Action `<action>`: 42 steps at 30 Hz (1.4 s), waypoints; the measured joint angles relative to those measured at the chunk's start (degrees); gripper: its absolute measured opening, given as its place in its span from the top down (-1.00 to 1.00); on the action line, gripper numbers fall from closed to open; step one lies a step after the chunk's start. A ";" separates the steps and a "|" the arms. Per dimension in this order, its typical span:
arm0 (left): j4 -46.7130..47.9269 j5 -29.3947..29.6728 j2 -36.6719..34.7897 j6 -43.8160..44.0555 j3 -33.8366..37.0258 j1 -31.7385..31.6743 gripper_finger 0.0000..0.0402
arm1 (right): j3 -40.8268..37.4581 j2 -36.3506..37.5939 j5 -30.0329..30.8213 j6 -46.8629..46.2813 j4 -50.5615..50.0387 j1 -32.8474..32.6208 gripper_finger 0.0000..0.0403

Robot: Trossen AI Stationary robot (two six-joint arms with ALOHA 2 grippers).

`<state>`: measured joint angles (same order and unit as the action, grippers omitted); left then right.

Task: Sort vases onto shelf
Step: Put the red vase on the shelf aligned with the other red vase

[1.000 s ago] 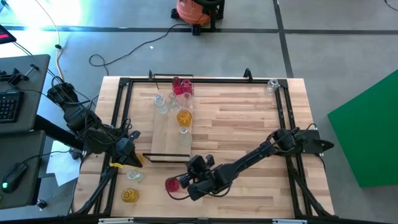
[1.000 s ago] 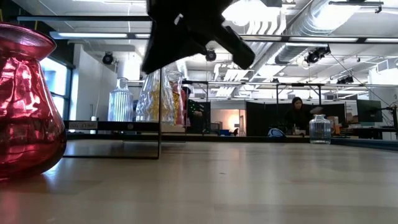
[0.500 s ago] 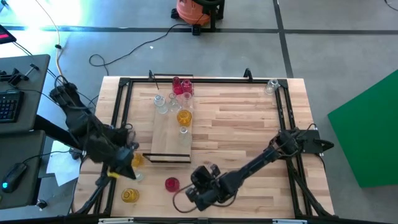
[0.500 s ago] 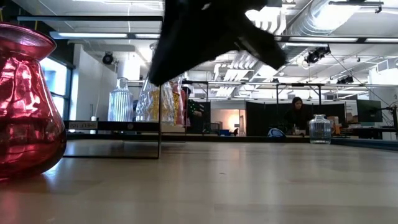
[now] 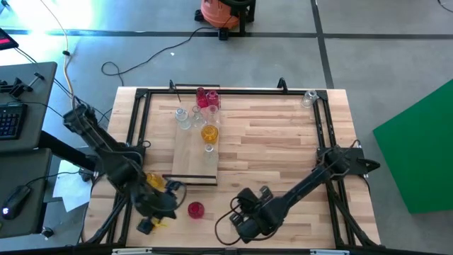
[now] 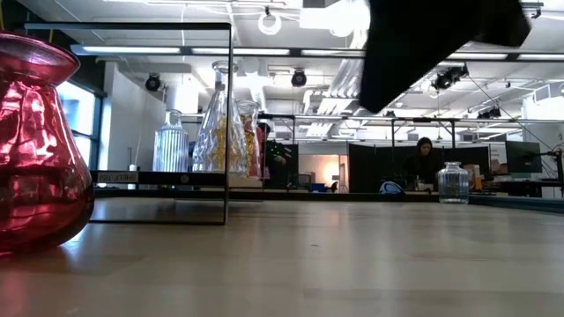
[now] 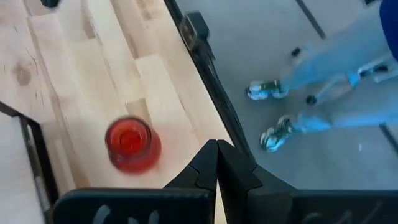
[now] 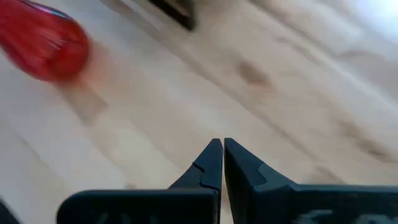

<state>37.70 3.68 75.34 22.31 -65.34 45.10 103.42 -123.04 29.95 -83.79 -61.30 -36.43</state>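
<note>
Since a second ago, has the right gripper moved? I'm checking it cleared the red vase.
Yes. In the high view the right gripper, shut and empty, has moved rightward along the table's near edge, away from the red vase, which stayed put.

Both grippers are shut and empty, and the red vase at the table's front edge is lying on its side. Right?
Not quite. The red vase stands upright: the low view shows it on its base, and the left wrist view looks down into its mouth. The rest holds: the left gripper and right gripper are shut and empty.

Bright overhead light (right wrist view motion-blurred)
</note>
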 joint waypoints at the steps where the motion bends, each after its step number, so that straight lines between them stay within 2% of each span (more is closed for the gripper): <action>1: -1.10 -0.08 0.83 0.71 0.00 -0.44 1.00 | 0.00 0.69 -0.02 0.09 -2.14 -0.15 1.00; 5: -3.81 -0.87 3.38 5.55 -2.07 -0.87 1.00 | 0.00 2.93 0.00 0.22 -11.42 -1.09 1.00; 10: -2.17 2.36 7.97 7.69 -11.54 1.03 1.00 | 0.00 4.42 0.95 1.70 -19.28 -3.50 1.00; 17: 9.14 8.44 19.97 11.77 -26.43 2.43 1.00 | -0.11 4.42 1.31 4.24 -21.02 -6.50 1.00; 20: 17.06 10.17 25.46 20.75 -29.71 2.16 1.00 | -0.11 4.42 0.90 4.14 -21.03 -7.58 1.00; 23: 22.89 11.61 28.87 32.63 -30.29 1.38 1.00 | -0.11 4.42 -0.86 4.30 -21.65 -8.76 1.00; 25: 22.32 12.90 30.19 36.11 -30.05 1.29 1.00 | -0.11 4.42 -1.23 4.28 -22.12 -9.64 1.00; 27: 19.80 12.92 31.20 37.04 -30.05 1.42 1.00 | -0.11 4.42 -1.34 4.09 -22.72 -10.45 1.00; 31: 17.29 9.39 31.86 37.24 -30.08 0.89 0.99 | -0.13 4.42 -1.57 2.73 -23.50 -11.84 1.00; 34: 17.80 10.52 31.95 36.47 -30.08 0.36 0.93 | -0.15 4.42 -1.57 2.71 -23.76 -12.55 1.00; 42: 19.45 10.58 31.95 32.54 -30.08 -0.54 0.46 | -0.16 4.42 -1.12 -0.62 -24.07 -13.83 1.00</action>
<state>57.15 14.26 107.28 54.85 -95.42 44.56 103.25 -118.63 28.83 -84.40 -85.36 -50.26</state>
